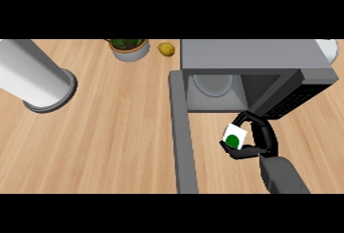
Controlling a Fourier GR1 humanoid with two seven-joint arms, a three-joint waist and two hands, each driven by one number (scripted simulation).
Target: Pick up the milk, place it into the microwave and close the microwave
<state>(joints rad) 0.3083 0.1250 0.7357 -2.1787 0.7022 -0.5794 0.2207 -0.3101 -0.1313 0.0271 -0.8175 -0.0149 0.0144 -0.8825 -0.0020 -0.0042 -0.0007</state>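
Milk held just outside the open microwave.
R hand [256, 144] has fingers and thumb curled round the milk [235, 135], a white carton w/ green dot, lifted in front of the microwave [255, 57] opening; door [183, 136] swung wide to the carton's left.

White milk carton [235, 135] with green dot; grey microwave [249, 54]; black right hand [259, 141]; light wooden counter [107, 127].

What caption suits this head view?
Right hand holds the milk before the open microwave.
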